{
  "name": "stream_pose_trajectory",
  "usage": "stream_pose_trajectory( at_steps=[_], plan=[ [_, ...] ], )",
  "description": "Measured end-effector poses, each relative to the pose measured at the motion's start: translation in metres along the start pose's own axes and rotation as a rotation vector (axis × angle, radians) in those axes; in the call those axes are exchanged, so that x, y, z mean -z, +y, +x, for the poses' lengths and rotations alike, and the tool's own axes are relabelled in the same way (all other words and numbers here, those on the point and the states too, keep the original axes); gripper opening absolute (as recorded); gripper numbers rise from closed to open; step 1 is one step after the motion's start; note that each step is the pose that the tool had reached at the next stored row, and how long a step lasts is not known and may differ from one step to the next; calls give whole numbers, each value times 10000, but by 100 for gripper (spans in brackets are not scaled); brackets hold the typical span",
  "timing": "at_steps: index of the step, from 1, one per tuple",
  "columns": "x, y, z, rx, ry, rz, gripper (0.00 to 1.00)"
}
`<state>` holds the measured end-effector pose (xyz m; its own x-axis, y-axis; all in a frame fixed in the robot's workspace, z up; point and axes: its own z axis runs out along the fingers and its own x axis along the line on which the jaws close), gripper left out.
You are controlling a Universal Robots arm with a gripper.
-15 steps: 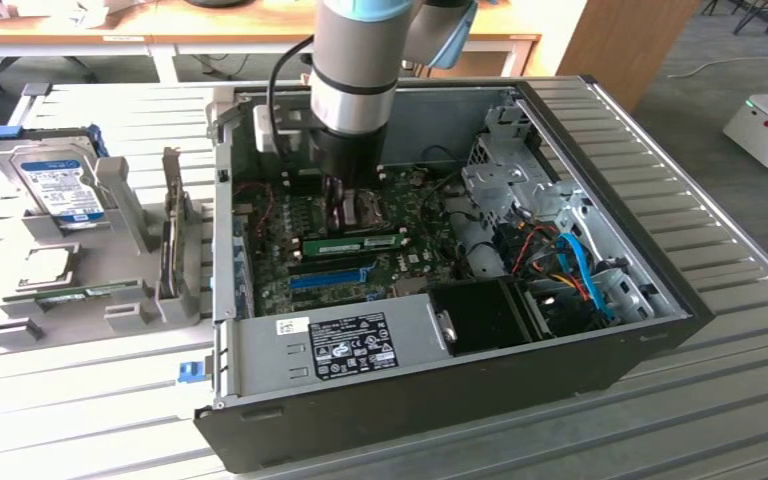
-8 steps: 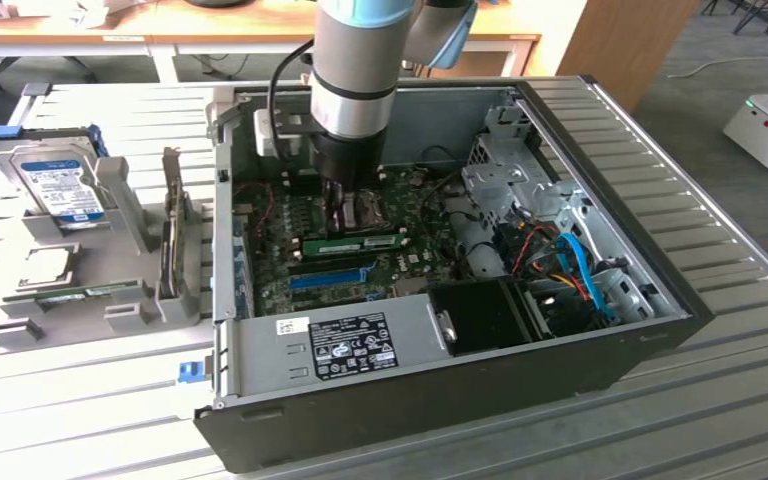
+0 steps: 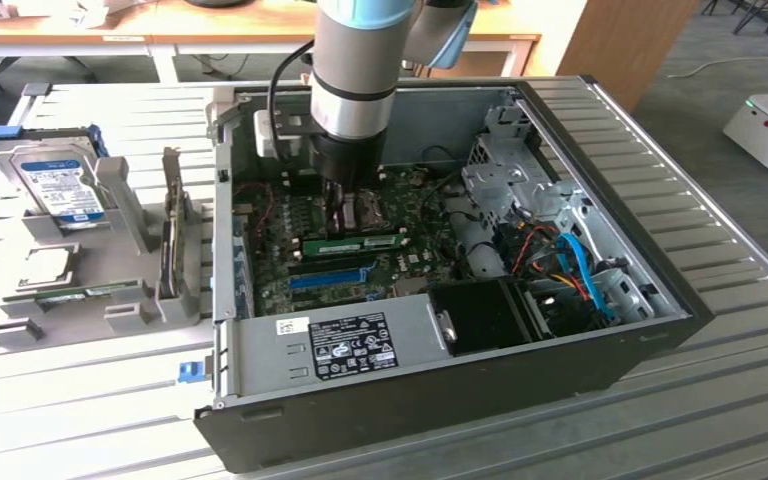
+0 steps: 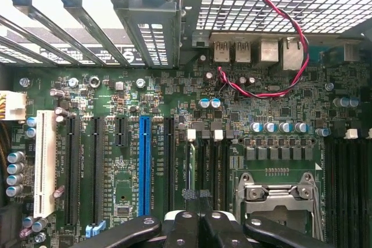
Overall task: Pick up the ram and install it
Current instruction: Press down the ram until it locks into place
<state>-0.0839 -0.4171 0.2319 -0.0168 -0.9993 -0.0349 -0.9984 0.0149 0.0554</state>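
1. Power supply label (image 3: pixel 351 338) is sitting at the near edge of the open computer case (image 3: pixel 651 330).
2. Ram (image 3: pixel 353 243) is standing on edge in a slot on the motherboard (image 3: pixel 411 262), just behind the blue slot (image 3: pixel 327 277); whether it is seated, I cannot tell.
3. Gripper (image 3: pixel 347 195) is hanging over the board just beyond the ram, fingers (image 4: pixel 183 230) pressed together, gripping nothing.
4. Hard drive (image 3: pixel 64 188) is standing in the grey rack (image 3: pixel 117 215), at the exterior view's left.

I work in a lab: open computer case (image 3: pixel 491 330) on a slatted metal surface (image 3: pixel 704 420), wooden desks (image 3: pixel 224 40) behind.
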Motion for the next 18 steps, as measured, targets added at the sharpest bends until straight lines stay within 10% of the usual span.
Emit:
stream_pose_trajectory(
  at_steps=[18],
  plan=[
    [-60,-3,2,0,2,2,11]
  ],
)
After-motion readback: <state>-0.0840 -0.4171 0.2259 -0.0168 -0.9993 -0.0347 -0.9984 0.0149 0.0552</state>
